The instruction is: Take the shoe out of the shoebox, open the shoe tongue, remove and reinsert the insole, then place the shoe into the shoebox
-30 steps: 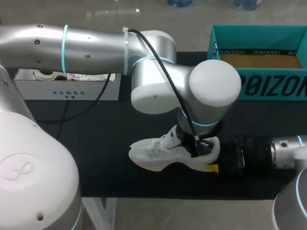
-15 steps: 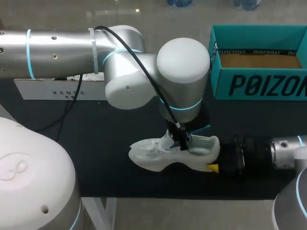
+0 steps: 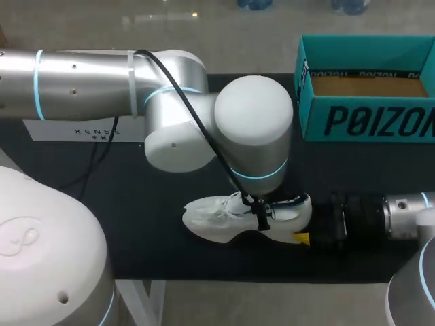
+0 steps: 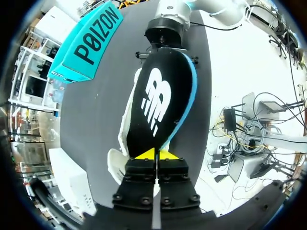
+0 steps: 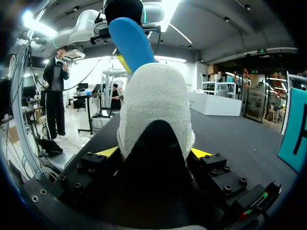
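White shoe lies on the tabletop, heel at three o'clock pinched by your right jaws; left jaws pinch the black insole.

You have a table with a flat, matte black top in front of you, and the head view shows it dark from its back edge to its front edge. A long white box sits at the back on your left, partly hidden. In the right wrist view the black top carries a soft, even sheen.
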`<state>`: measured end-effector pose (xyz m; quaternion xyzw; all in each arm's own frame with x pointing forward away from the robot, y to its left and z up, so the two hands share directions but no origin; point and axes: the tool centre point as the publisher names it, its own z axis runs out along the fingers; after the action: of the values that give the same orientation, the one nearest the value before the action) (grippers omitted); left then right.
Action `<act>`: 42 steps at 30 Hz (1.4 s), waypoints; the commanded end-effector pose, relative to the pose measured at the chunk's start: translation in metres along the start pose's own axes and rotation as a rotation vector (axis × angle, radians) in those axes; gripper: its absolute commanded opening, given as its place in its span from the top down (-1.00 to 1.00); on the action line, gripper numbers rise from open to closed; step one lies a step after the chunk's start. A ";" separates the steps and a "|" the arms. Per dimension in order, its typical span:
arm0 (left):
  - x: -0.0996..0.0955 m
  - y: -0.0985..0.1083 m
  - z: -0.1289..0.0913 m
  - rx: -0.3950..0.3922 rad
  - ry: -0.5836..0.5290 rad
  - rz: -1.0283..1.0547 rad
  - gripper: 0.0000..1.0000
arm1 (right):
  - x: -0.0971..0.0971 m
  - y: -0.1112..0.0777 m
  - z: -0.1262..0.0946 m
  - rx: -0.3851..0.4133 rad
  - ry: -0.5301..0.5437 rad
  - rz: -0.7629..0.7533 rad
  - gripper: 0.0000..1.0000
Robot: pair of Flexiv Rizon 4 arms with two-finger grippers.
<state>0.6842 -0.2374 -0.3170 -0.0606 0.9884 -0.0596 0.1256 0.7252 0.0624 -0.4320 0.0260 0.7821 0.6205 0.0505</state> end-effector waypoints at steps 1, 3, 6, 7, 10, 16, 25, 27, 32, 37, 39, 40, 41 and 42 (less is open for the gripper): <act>0.009 -0.022 0.002 -0.043 -0.006 0.011 1.00 | 0.001 -0.001 0.002 0.003 -0.001 0.001 1.00; 0.013 -0.027 -0.001 -0.036 -0.007 0.019 1.00 | 0.001 -0.001 0.002 0.003 -0.001 0.001 1.00; 0.016 -0.033 -0.006 -0.025 -0.009 0.025 1.00 | 0.001 -0.001 0.002 0.003 -0.001 0.001 1.00; 0.017 -0.035 -0.008 -0.020 -0.010 0.026 1.00 | 0.001 -0.001 0.002 0.003 -0.001 0.001 1.00; 0.018 -0.039 -0.011 -0.010 -0.008 0.020 1.00 | 0.001 -0.001 0.002 0.003 -0.001 0.001 1.00; 0.016 -0.044 -0.009 0.002 0.001 -0.013 1.00 | 0.001 -0.001 0.002 0.003 -0.001 0.001 1.00; 0.015 -0.045 -0.001 -0.006 0.003 -0.029 1.00 | 0.001 -0.001 0.002 0.003 -0.001 0.001 1.00; 0.014 -0.045 0.000 -0.005 0.006 -0.031 0.91 | 0.001 -0.001 0.002 0.003 -0.001 0.001 1.00; 0.013 -0.045 0.002 0.002 0.010 -0.036 0.52 | 0.001 -0.001 0.002 0.003 -0.001 0.001 1.00; 0.012 -0.046 0.006 0.005 0.012 -0.036 0.47 | 0.001 -0.001 0.002 0.003 -0.001 0.001 1.00; 0.012 -0.046 0.009 0.004 0.011 -0.036 0.48 | 0.001 -0.001 0.002 0.003 -0.001 0.001 1.00; 0.012 -0.047 0.010 0.004 0.010 -0.036 0.49 | 0.001 -0.001 0.002 0.003 -0.001 0.001 1.00; 0.011 -0.047 0.012 0.005 0.012 -0.037 0.51 | 0.001 -0.001 0.002 0.003 -0.001 0.001 1.00; 0.011 -0.047 0.013 0.006 0.018 -0.038 0.53 | 0.001 -0.001 0.002 0.003 -0.001 0.001 1.00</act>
<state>0.6797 -0.2841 -0.3203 -0.0787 0.9876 -0.0646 0.1195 0.7253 0.0626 -0.4319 0.0260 0.7821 0.6206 0.0505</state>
